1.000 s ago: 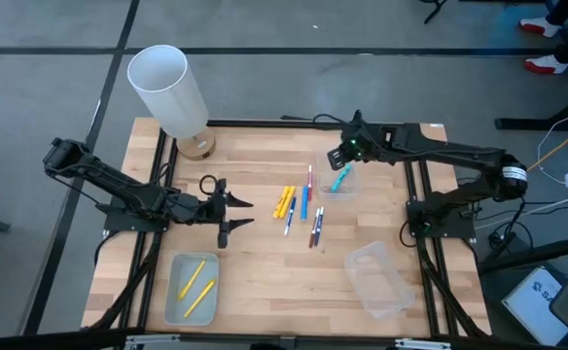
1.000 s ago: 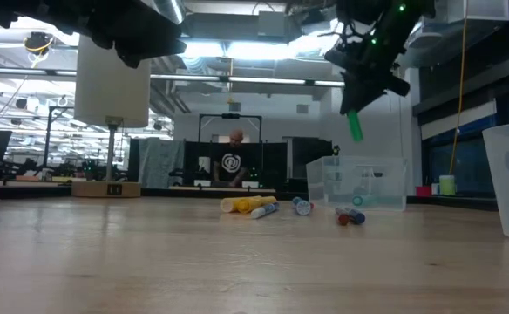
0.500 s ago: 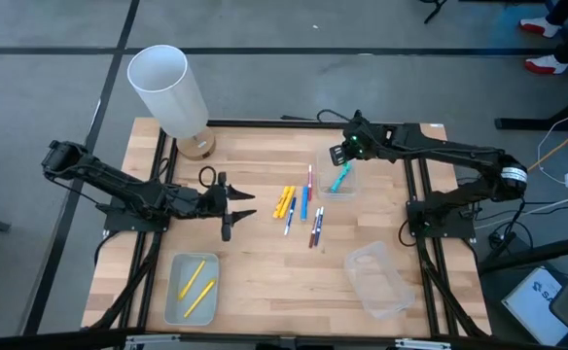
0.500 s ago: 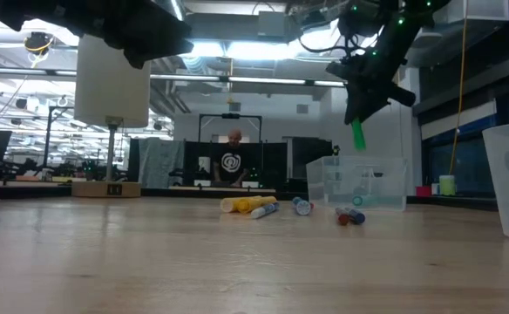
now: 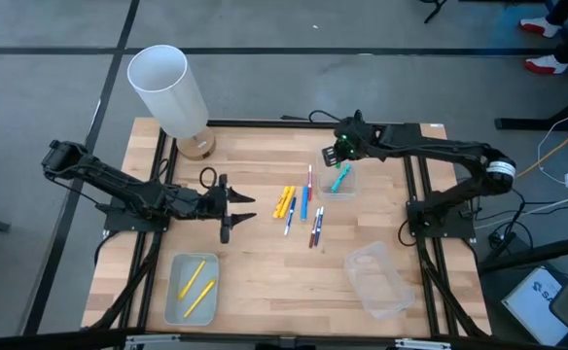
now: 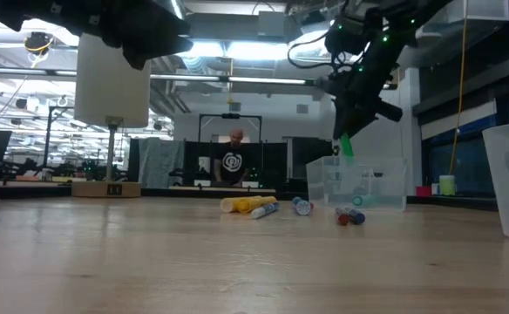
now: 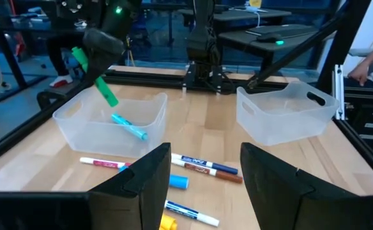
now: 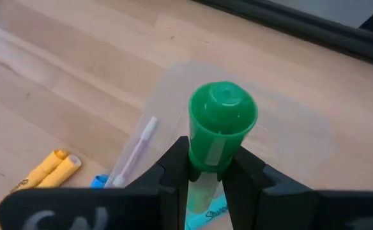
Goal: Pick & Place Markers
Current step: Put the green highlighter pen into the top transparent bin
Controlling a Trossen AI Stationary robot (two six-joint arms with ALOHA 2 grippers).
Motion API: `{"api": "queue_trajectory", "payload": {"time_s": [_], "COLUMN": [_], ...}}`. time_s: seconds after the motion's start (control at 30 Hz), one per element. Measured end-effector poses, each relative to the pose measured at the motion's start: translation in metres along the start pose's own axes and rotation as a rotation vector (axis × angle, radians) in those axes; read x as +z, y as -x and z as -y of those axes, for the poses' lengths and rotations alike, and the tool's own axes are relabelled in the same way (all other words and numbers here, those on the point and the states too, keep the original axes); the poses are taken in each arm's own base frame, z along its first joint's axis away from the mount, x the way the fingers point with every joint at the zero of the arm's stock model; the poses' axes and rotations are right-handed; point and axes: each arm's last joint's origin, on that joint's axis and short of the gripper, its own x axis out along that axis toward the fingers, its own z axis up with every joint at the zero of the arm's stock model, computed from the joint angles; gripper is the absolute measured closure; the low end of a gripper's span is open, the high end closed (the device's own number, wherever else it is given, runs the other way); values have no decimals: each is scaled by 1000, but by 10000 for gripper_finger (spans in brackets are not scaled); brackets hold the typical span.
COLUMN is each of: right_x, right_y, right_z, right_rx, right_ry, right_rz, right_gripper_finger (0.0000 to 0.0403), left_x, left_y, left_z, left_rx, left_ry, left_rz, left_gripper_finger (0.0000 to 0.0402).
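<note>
The right pincer hangs over the small clear tray at the table's far side, clamped on a green marker that points down. To do this well, I'd say lower it inside the walls before letting go, clear of the blue marker lying within. Loose markers lie just beside the tray. The left pincer waits partly open, well apart.
</note>
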Motion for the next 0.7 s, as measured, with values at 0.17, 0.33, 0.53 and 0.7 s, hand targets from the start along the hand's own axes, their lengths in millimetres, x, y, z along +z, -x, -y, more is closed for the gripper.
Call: {"api": "queue_trajectory", "payload": {"time_s": [0.17, 0.33, 0.53, 0.7], "right_x": [4, 7, 7, 4], "right_y": [-11, -20, -31, -41], "right_z": [8, 13, 17, 16], "right_rx": [5, 7, 19, 32], "right_ry": [-39, -81, -120, -122], "right_rz": [-44, -77, -133, -184], "right_gripper_finger": [331, 331, 331, 331], "left_x": [-3, -6, -7, -8], "left_y": [0, 0, 0, 0], "left_z": [0, 1, 1, 1], "left_rx": [-6, -39, -60, -59], "left_ry": [22, 38, 39, 50], "left_rz": [-30, -68, -72, -84], "left_gripper_finger": [217, 217, 217, 217]}}
